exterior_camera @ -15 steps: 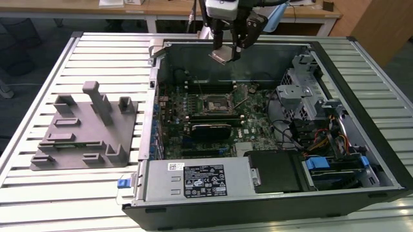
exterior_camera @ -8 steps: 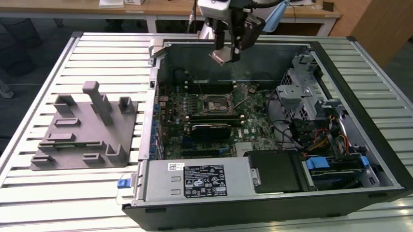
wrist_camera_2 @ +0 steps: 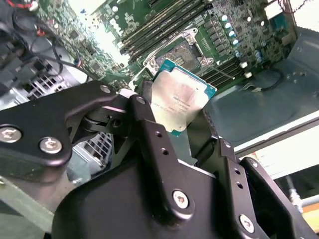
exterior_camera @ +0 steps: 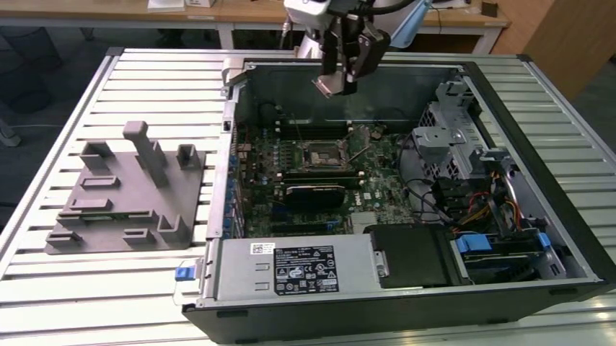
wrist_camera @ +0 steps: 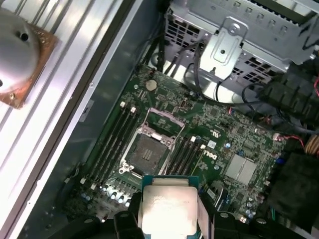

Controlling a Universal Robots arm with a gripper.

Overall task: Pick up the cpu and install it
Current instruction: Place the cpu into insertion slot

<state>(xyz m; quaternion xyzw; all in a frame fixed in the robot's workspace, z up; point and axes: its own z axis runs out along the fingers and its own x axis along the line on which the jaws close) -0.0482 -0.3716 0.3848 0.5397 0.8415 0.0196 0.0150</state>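
A: Gripper status?
B: Your black gripper (exterior_camera: 339, 78) is clamped on the small square silver-topped cpu (wrist_camera_2: 179, 97), held mid-air over the open dark PC case (exterior_camera: 405, 318). Bare mobo socket (exterior_camera: 322, 153) at its 6 o'clock, exterior view, well apart.

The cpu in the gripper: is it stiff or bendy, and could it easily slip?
Probably stiff: the cpu is a flat square with a metal top and shows no bend in the gripper. It may slip, since that top looks smooth and it seems pinched at its edges only. Likely light, being so thin.
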